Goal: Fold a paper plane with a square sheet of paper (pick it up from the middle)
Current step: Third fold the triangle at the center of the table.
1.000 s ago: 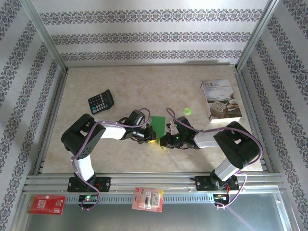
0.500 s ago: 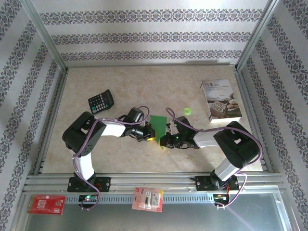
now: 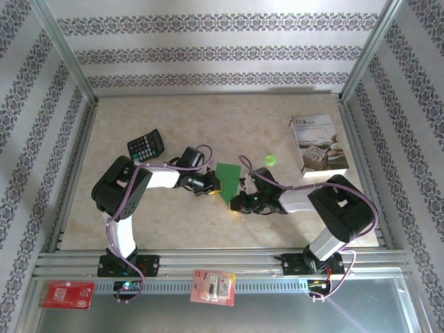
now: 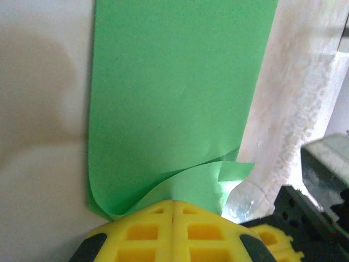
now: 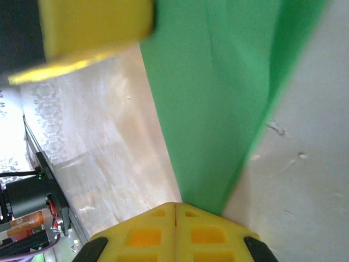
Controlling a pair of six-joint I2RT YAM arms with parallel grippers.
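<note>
Fingers [image 4: 136,237], both pairs, tight on sheet [image 4: 174,98]

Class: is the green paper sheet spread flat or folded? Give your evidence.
Folded. The green paper sheet shows two layers curling apart beside the shut left gripper, and from above it looks narrower than square.

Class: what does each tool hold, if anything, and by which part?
Both hold the green paper sheet: left tool pinches a curled edge, right tool its tapered end.
</note>
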